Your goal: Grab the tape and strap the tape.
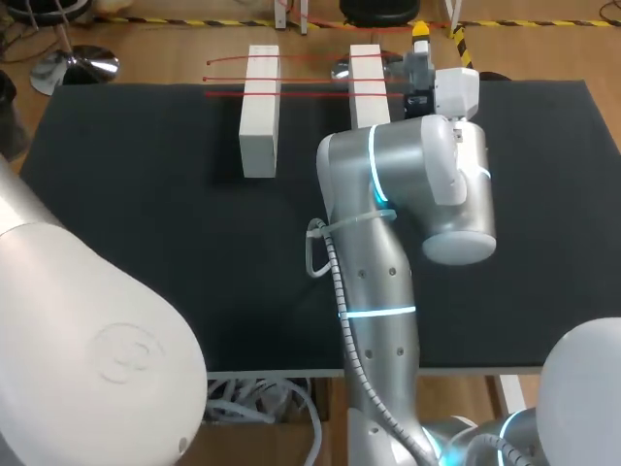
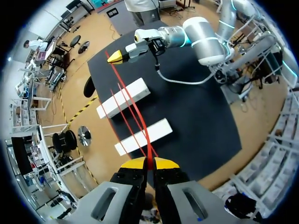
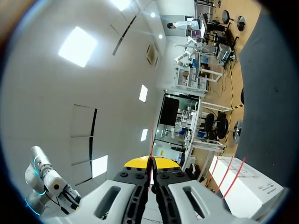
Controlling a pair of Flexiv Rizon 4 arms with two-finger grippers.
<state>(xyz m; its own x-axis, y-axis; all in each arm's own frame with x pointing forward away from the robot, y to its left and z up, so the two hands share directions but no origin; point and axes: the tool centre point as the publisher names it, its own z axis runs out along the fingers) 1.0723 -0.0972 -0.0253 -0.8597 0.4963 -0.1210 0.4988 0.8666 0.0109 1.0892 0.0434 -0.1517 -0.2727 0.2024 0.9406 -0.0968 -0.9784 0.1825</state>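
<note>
Thin red tape (image 1: 310, 94) runs in three strands across two white blocks, the left one (image 1: 260, 107) and the right one (image 1: 368, 83), at the table's far side. My right gripper (image 1: 420, 34) sits just past the right block, shut on a strand's end, its yellow tip up. In its own view the right gripper (image 3: 150, 163) pinches a red strand, with a block (image 3: 243, 186) beside it. My left gripper (image 2: 150, 163) is shut on the tape (image 2: 135, 109), which stretches over both blocks (image 2: 142, 136) (image 2: 124, 97) to the right gripper (image 2: 116, 57). The head view does not show the left gripper.
The black table top (image 1: 146, 243) spreads wide in front of the blocks. My right arm (image 1: 388, 252) rises over its middle, and my left arm's white casing (image 1: 87, 330) fills the near left corner.
</note>
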